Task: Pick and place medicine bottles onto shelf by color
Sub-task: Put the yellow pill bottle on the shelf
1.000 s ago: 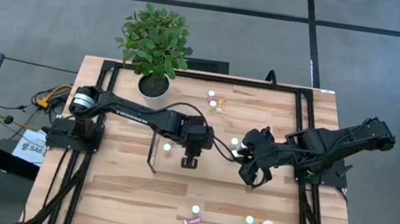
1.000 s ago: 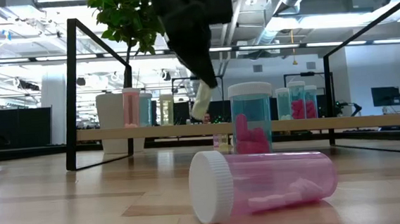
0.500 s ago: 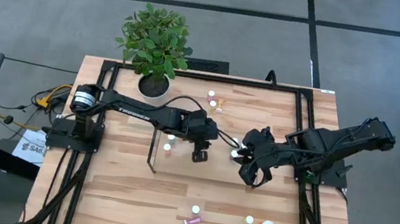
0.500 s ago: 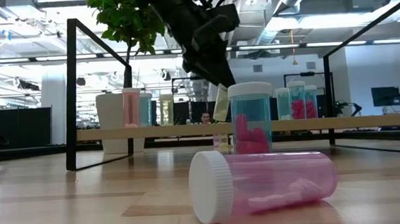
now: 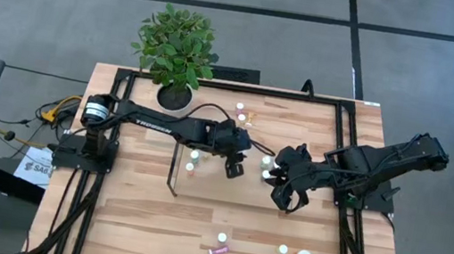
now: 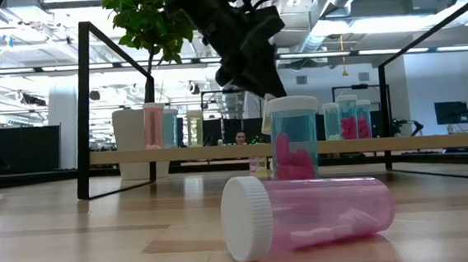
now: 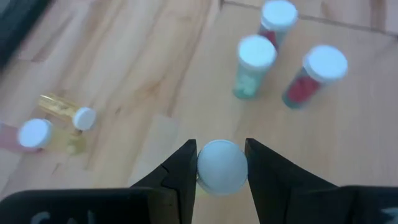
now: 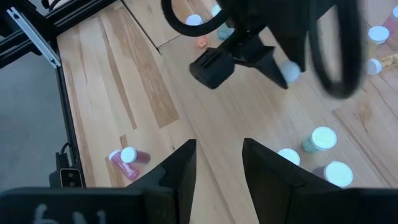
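wooden table [image 5: 140,222]: the left gripper [image 7: 221,163], pinching a white-capped bottle [image 7: 221,167], has carried it right along the shelf [image 5: 202,173], nearing placement; right gripper [image 8: 219,155] waits right, jaws spread, empty.

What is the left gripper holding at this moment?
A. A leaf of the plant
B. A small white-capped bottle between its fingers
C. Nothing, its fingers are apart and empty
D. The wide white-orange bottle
B: in the left wrist view the left gripper has its two dark fingers closed around a small white-capped bottle, held above the shelf.
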